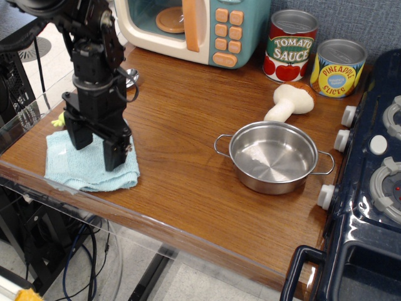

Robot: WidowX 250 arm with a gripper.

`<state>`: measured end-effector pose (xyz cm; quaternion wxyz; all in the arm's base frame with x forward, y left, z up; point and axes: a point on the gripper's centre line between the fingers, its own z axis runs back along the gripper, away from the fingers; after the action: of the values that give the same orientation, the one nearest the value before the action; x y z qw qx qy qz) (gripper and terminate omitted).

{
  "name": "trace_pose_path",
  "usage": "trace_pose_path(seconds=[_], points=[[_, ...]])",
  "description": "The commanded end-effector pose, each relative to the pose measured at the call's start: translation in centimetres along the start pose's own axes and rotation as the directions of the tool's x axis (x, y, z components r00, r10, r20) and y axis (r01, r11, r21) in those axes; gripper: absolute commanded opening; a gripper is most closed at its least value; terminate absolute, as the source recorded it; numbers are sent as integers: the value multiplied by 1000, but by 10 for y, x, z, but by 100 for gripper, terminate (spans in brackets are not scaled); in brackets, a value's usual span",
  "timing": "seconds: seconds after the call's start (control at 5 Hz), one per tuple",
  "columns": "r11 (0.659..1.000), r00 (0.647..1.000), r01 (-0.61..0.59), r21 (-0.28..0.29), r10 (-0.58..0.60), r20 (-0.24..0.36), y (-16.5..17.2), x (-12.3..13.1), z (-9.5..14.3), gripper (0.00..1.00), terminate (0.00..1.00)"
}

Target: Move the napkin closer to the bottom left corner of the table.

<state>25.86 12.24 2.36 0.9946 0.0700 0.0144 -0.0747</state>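
Observation:
The light blue napkin (84, 170) lies flat on the brown wooden table (188, 182), at its front left corner, with its left and front edges close to the table's edge. My black gripper (97, 149) stands upright over the napkin's rear half. Its two fingers (117, 153) are spread wide apart with nothing between them. Their tips are at or just above the cloth; I cannot tell whether they touch it. The arm hides part of the napkin's back edge.
A steel pot (272, 157) sits at centre right, with a toy mushroom (291, 100) and two cans (291, 45) behind it. A toy microwave (194, 28) stands at the back. A spoon (131, 76) and a yellow-green toy (59, 119) lie behind the gripper. The dark blue stove (369, 207) is at right.

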Motion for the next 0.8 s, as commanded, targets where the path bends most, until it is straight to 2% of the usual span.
trace_pose_path(seconds=[0.0,0.2,0.6], points=[[999,986,-40,-4,40,160,13,10,58,100,0],[998,974,-59,-1,58,221,20,4,80,100,0],[998,974,-59,-1,58,221,20,4,80,100,0]])
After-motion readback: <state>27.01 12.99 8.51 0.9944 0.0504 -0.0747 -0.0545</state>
